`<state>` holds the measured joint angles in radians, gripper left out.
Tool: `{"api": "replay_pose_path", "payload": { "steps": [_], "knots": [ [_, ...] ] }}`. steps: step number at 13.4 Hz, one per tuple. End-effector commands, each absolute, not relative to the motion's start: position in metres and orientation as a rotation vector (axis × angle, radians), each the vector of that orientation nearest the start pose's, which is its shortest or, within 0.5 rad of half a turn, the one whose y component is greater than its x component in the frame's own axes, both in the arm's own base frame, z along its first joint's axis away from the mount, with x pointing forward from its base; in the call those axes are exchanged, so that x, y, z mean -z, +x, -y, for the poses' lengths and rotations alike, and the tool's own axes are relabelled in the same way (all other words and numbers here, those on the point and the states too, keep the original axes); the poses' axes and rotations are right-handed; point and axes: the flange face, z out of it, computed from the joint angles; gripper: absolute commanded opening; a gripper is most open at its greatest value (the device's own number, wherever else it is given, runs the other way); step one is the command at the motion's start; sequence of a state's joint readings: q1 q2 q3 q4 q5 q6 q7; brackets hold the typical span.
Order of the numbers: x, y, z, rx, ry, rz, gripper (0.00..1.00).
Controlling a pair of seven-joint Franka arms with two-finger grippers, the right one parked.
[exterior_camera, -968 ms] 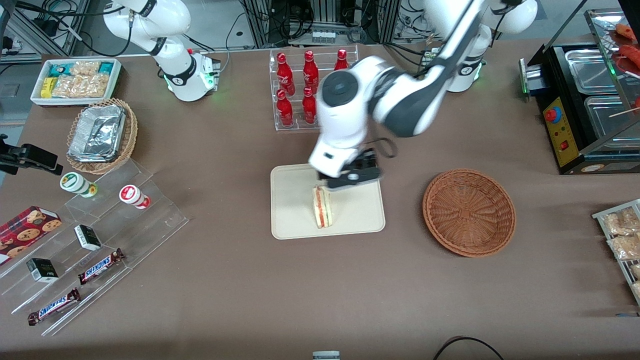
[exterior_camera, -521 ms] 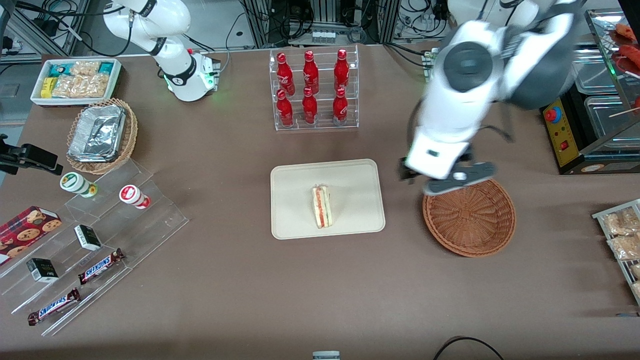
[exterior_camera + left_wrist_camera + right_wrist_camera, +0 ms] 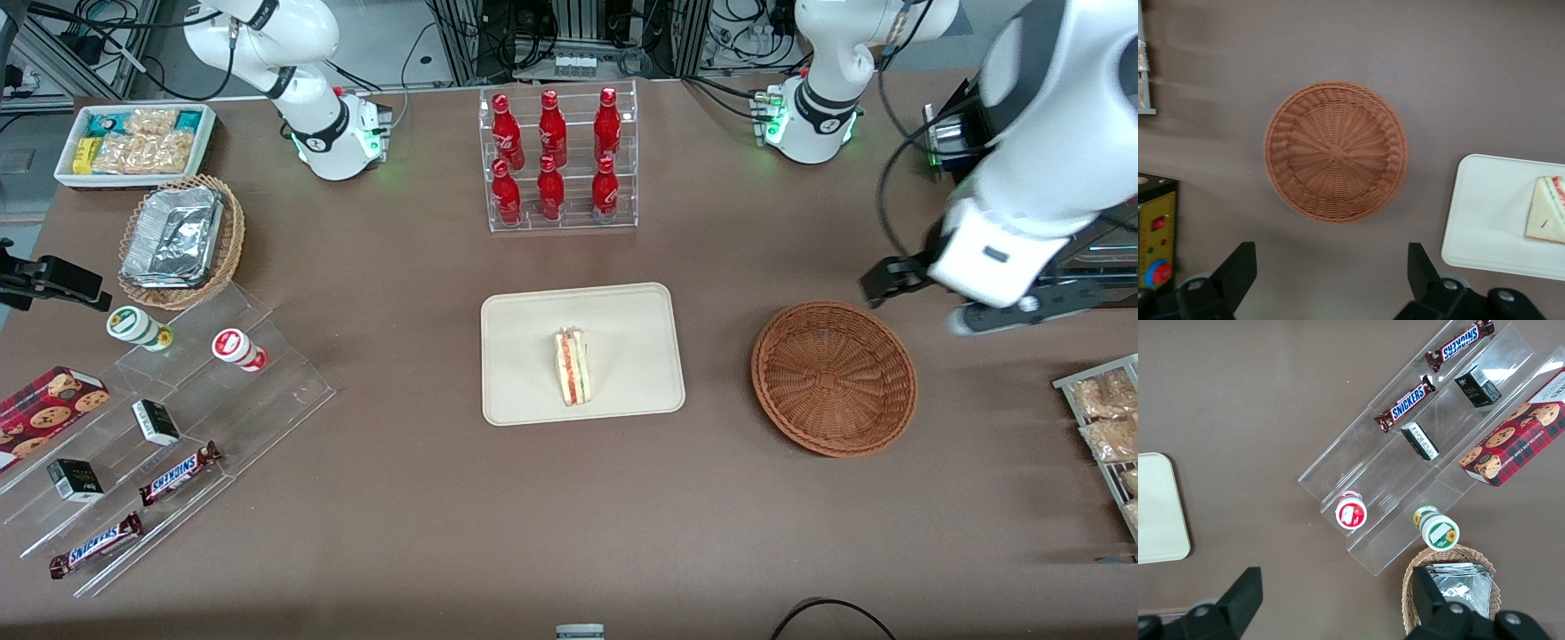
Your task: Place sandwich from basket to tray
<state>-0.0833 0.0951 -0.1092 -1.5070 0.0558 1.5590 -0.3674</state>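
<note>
I am seeing the flat cream-beige rectangular plastic tray (image 3: 582, 354) lying at the middle of the brown table (image 3: 444, 516), and the small triangular sandwich wedge of pale bread with a red-orange filling stripe (image 3: 573, 367) is resting on it, a little nearer the front camera than the tray's centre, with its stripe facing up. From the sandwich, the clear acrylic rack of red bottles (image 3: 556, 160) is standing at about twelve o'clock, apart from the tray.

At roughly three o'clock from the tray I am looking at the round reddish-brown woven wicker basket (image 3: 834, 378) — it is sitting apart from the tray, with bare table between them, and holding nothing. The wrist camera is showing the same basket (image 3: 1336, 151) from above, its woven floor bare, with the tray's rounded corner (image 3: 1485, 220) and a slice of the sandwich (image 3: 1546, 219) beside it.

The left arm's gripper (image 3: 925, 298) is hanging above the table toward the working arm's end, at about one o'clock from the basket and clear of its rim. In the wrist view its two black fingers (image 3: 1237, 273) are standing wide apart — released, gripping nothing, with only table between them.
</note>
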Motion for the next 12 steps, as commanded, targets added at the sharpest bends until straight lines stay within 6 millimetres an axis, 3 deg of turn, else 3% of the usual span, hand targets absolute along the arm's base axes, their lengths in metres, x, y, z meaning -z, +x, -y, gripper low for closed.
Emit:
{"api": "replay_pose_path", "payload": {
  "steps": [1,6,12],
  "knots": [
    [-0.608,0.551,0.073,-0.049,-3.091,0.204,1.0],
    [-0.618,0.539,0.037,-0.017,-3.121,0.089,1.0],
    [-0.617,0.556,0.043,-0.002,-3.152,0.085,1.0]
  ]
}}
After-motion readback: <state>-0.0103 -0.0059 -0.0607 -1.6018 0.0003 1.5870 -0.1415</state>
